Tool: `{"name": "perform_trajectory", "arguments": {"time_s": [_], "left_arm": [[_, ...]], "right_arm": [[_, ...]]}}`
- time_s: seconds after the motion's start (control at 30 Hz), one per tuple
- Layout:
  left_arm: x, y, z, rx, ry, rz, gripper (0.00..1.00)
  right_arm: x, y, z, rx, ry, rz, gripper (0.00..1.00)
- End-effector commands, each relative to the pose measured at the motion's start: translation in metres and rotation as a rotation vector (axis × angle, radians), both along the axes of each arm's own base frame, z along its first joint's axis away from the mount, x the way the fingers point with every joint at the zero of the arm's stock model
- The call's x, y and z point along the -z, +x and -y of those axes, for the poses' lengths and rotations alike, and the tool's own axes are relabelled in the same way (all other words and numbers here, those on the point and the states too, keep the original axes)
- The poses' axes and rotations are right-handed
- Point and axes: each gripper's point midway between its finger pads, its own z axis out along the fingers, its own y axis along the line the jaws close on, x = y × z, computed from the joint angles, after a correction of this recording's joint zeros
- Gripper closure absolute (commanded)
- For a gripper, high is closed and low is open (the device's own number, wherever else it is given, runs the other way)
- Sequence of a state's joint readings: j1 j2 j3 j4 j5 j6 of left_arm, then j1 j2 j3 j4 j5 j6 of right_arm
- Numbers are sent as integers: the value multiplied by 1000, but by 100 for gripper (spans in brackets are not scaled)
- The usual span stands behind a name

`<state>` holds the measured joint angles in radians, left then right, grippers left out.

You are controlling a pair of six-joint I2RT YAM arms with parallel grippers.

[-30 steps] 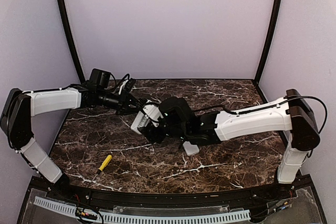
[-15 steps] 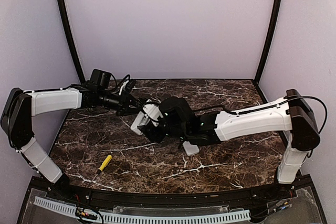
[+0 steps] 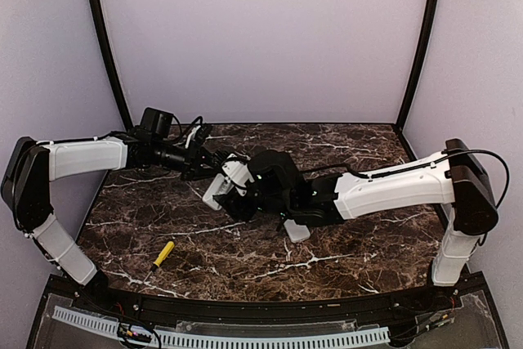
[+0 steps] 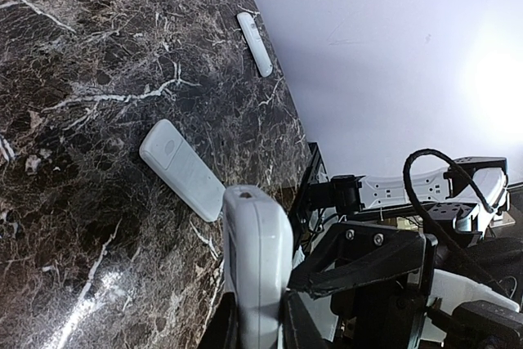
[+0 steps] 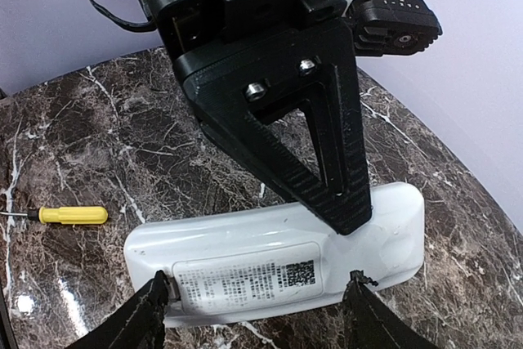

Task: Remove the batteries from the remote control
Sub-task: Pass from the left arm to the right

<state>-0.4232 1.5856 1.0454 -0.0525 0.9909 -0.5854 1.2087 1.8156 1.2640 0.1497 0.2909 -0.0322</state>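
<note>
Left jaws clamp 1 remote [image 5: 245,239]; 2 white pieces [image 4: 181,169], 1 screwdriver [image 3: 163,254] lie loose.

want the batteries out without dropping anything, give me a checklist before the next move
1. Left gripper clamped on the held remote: ok.
2. Remote's back, with its label, faces the right wrist camera: ok.
3. Right gripper open, fingers either side of the label: ok.
4. Batteries exposed: not ok, none visible.
5. Battery cover's edge located: cannot tell.
6. Yellow-handled screwdriver apart from both arms: ok.
</note>
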Motion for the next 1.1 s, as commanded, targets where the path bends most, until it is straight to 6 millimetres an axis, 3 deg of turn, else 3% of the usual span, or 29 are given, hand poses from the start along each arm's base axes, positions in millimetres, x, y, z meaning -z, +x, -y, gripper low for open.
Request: {"name": "perform_trajectory", "arguments": {"time_s": [0.0,0.77,1.07], "left_arm": [[-2,-5,0,21,-22,-12,100],[-1,-6,1,24,-31,-22,100],[1,-5,1,21,-27,-27,100]], "right_arm": [[-15,1,-10,6,52,40,28],[-18,-7,-19,-29,73,61,22],[-10,-3,-19,-5,40,68,19]]}}
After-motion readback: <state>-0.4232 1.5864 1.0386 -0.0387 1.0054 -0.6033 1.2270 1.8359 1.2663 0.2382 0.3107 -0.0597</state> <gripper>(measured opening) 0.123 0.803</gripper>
